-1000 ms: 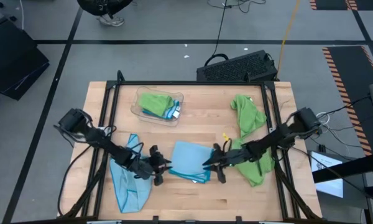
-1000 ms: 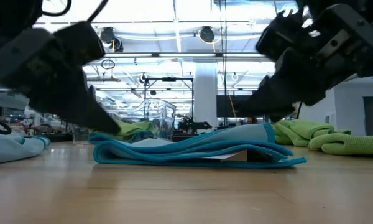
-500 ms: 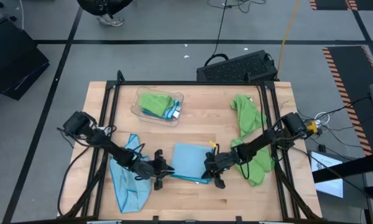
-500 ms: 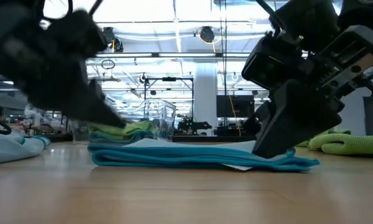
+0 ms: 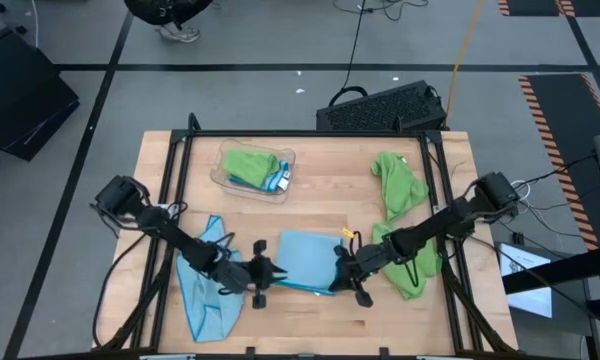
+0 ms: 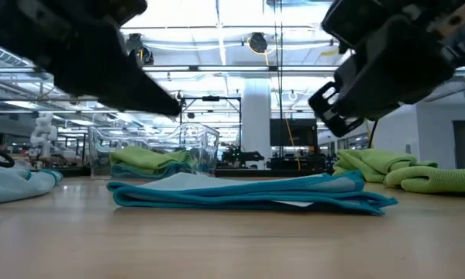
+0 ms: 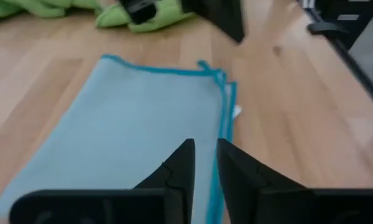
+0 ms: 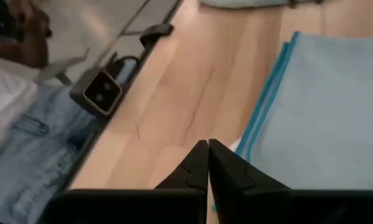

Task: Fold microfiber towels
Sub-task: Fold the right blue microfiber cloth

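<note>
A folded light blue towel [image 5: 305, 259] lies flat near the front middle of the wooden table [image 5: 320, 190], its layered edges trimmed in darker blue. The left gripper [image 5: 261, 283] sits low at the towel's left front corner, and the right gripper [image 5: 352, 284] at its right front corner. In the low view both grippers hang above the cloth, clear of it, and neither holds anything.

The left wrist view shows the left gripper's fingers [image 7: 180, 168] nearly together, a narrow gap between them, over the towel's stacked edge. The right wrist view shows the right gripper's fingers [image 8: 202, 163] pressed tight together, tips over the bare wood just beside the towel's edge.

A second light blue towel [image 5: 206, 287] lies rumpled at the table's left front, under the left arm. Lime green towels [image 5: 399, 185] are heaped along the right side, one bunch toward the back and another [image 5: 412, 265] beneath the right arm. A clear tray [image 5: 253, 170] at the back left holds a green cloth and a bit of blue one.

A black keyboard-like device [image 5: 380, 108] rests on the floor beyond the table's far edge. In the right wrist view, a person in jeans [image 8: 25, 155] stands close to the table's front edge.
</note>
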